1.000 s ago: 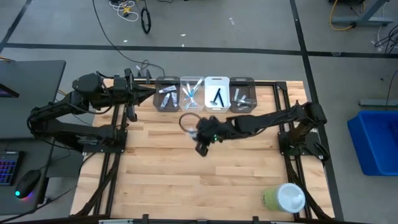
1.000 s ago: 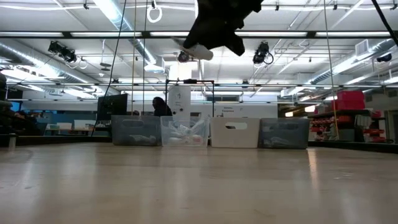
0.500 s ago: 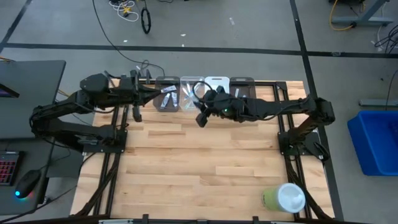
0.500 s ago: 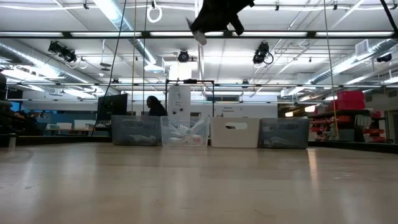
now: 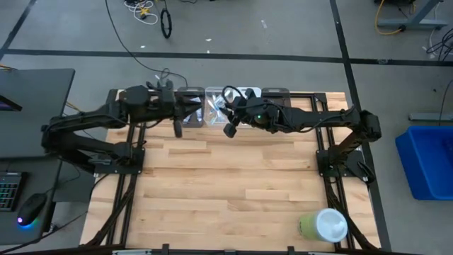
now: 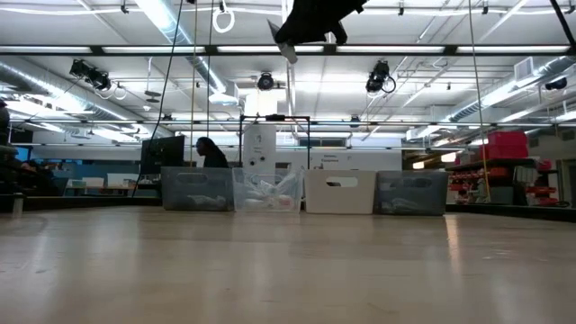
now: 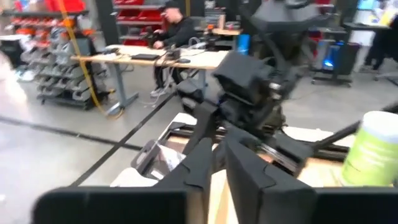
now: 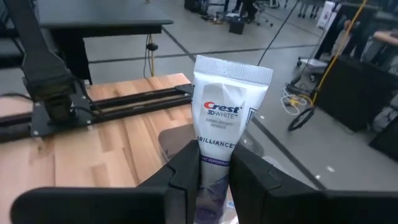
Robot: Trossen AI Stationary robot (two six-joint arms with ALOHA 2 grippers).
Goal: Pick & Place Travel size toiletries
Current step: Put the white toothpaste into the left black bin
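Note:
My right gripper (image 5: 228,113) hangs high over the far row of bins, above the clear bin (image 5: 214,99), shut on a white Crest toothpaste tube (image 8: 227,112). The low view shows it at the top edge, the tube's white end (image 6: 286,51) poking out below. Other toiletries lie in the bins (image 6: 266,192). My left gripper (image 5: 185,106) points level along the far edge over the leftmost bin. In the left wrist view only a narrow slit (image 7: 217,177) separates its fingers, and nothing shows between them. My right gripper pinches the tube's lower body (image 8: 214,171) between its two fingers (image 8: 186,171), one on each side edge. The tube runs along the fingers, its flat crimped end (image 8: 233,67) pointing away from the wrist. It is lifted clear, high above the bins.
Four bins stand side by side at the table's far edge: grey (image 6: 196,189), clear, white (image 6: 340,192), grey (image 6: 411,192). A large green-and-white round container (image 5: 324,225) stands at the near right corner. The two arms are close together over the bins.
My right gripper has carried the tube from above the table's middle up and toward the far edge, turning as it went, and now hangs over the bins. My left gripper has slid toward the table's right along the far edge, out over the leftmost bin.

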